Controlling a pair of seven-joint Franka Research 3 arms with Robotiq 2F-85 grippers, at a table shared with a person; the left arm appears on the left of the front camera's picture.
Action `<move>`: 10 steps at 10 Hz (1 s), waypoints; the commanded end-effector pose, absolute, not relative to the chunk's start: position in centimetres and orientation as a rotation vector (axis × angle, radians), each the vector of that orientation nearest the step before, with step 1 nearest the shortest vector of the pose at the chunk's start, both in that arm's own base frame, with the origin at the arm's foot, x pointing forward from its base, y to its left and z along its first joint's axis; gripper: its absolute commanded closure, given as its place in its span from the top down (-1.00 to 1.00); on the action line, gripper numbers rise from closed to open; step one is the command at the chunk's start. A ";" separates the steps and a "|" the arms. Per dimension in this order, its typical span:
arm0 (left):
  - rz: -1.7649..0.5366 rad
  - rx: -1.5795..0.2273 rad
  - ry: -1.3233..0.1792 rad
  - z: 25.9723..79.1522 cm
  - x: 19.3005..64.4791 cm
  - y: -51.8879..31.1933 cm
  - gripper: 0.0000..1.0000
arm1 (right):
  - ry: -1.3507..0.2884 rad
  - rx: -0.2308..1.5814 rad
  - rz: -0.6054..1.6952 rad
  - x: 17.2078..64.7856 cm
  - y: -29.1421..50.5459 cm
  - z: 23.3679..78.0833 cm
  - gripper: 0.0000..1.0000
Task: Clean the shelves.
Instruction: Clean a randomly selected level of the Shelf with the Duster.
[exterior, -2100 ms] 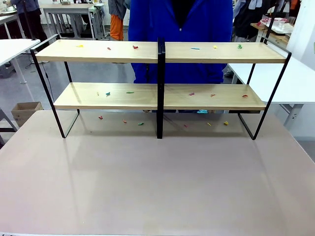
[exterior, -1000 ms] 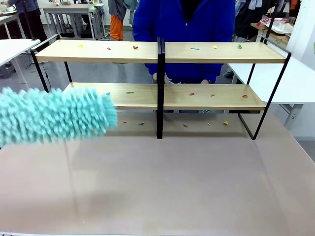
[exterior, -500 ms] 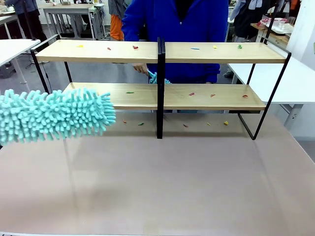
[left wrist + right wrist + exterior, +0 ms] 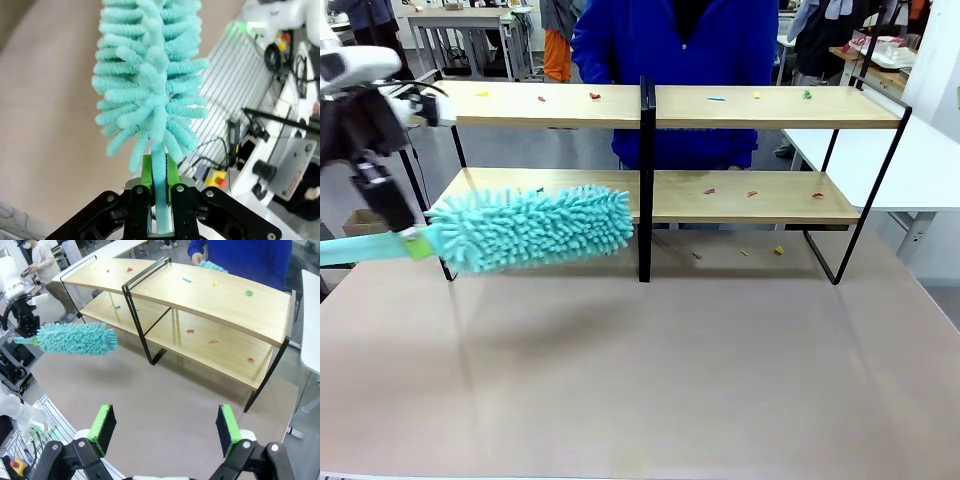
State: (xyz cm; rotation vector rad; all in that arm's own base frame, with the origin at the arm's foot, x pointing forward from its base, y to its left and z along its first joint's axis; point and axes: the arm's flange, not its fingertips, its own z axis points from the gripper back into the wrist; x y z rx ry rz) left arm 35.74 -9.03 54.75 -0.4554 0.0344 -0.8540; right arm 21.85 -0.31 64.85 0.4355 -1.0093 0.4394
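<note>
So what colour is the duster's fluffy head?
The duster head is turquoise, best seen in the left wrist view.

One set of shelves [image 4: 648, 150], with two boards: a top board [image 4: 770, 108] and a lower board [image 4: 770, 205]. Two teal fluffy dusters: the robot's duster [image 4: 535, 228] and the person's duster [image 4: 209, 265]. Small coloured scraps [image 4: 595, 96]: six on the top board, three on the lower board right of the centre post, and six on the bench [image 4: 670, 380] beneath. Two grippers: the left gripper [image 4: 159, 200] and the right gripper [image 4: 164, 424].
</note>
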 end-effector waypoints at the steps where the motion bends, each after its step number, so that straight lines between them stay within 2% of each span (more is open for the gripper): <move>1: -0.771 -0.492 0.003 54.8 36.8 -10.2 -0.74 | -1.008 0.437 0.439 21.8 -0.4 64.9 1.00; 2: -0.825 -0.606 0.095 55.5 37.3 -8.7 -0.74 | -1.008 0.437 0.439 21.8 -0.4 64.9 1.00; 3: -0.811 -0.463 0.025 54.2 36.7 -10.0 -0.74 | -1.008 0.437 0.439 21.8 -0.4 64.9 1.00; 5: -0.803 -0.500 0.048 53.9 37.2 -10.0 -0.74 | -1.008 0.437 0.439 21.8 -0.4 64.9 1.00; 7: -0.641 -0.546 -0.072 55.4 39.1 -7.1 -0.74 | -1.008 0.437 0.439 21.8 -0.4 64.9 1.00; 8: -0.641 -0.530 -0.073 55.7 39.2 -6.2 -0.74 | -1.008 0.437 0.439 21.8 -0.4 64.9 1.00; 10: -0.825 -0.500 0.021 56.4 34.8 -0.9 -0.74 | -1.008 0.437 0.439 21.8 -0.4 64.9 1.00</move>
